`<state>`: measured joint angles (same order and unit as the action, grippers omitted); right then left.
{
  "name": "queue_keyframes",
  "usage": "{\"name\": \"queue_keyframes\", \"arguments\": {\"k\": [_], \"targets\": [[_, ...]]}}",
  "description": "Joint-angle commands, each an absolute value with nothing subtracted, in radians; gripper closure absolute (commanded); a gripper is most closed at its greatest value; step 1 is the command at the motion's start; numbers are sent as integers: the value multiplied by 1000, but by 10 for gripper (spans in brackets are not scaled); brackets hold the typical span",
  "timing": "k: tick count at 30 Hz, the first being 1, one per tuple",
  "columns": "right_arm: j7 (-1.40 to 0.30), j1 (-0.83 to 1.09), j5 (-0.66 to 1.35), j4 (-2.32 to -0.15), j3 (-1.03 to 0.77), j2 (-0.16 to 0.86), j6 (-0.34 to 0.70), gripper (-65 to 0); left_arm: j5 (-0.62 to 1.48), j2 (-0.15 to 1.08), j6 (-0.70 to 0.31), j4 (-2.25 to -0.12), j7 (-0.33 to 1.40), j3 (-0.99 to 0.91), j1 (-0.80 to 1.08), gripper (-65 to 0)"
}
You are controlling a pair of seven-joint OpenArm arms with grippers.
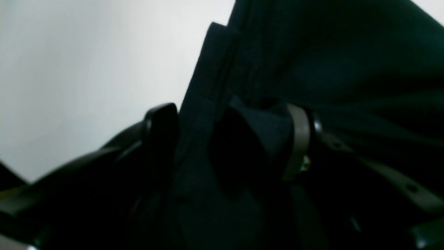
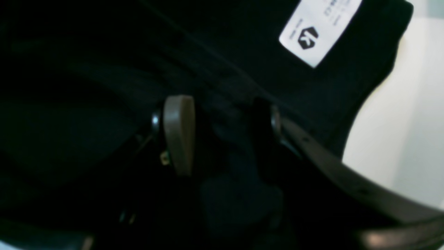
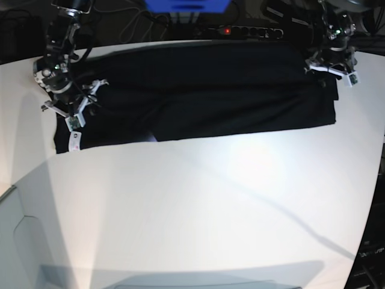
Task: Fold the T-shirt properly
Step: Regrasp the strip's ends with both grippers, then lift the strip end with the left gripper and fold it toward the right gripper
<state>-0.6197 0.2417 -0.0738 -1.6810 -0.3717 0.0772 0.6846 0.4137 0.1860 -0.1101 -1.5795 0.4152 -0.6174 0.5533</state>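
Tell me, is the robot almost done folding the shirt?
Not yet. The T-shirt already lies as one long folded band across the table. Each gripper, left and right, sits at one end with cloth between its jaws. Folding it shorter is left.

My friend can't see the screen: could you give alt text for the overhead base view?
A black T-shirt lies in a long folded band across a white table. The right gripper and left gripper sit at its opposite ends.

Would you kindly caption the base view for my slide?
Both arms at opposite ends of the black T-shirt on the white table.
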Motion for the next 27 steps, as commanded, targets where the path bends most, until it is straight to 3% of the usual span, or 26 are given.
{"name": "queue_keyframes", "arguments": {"k": [1, 5, 13, 14, 22, 27], "targets": [[-645, 243, -84, -1684, -369, 81, 698, -281, 398, 196, -107, -1564, 453, -618, 564, -400], [-645, 243, -84, -1684, -372, 97, 698, -281, 400, 193, -107, -1540, 456, -616, 535, -368], [-645, 199, -85, -1593, -378, 133, 698, -281, 400, 188, -107, -1540, 461, -618, 501, -18], [-645, 197, -85, -1584, -378, 134, 698, -281, 400, 188, -107, -1540, 461, -618, 501, 0], [-645, 171, -85, -1560, -380, 153, 698, -281, 400, 180, -105, -1712, 452, -618, 501, 0], [-645, 170, -85, -1560, -378, 151, 698, -281, 371, 101, -105, -1891, 463, -587, 501, 0]]}}
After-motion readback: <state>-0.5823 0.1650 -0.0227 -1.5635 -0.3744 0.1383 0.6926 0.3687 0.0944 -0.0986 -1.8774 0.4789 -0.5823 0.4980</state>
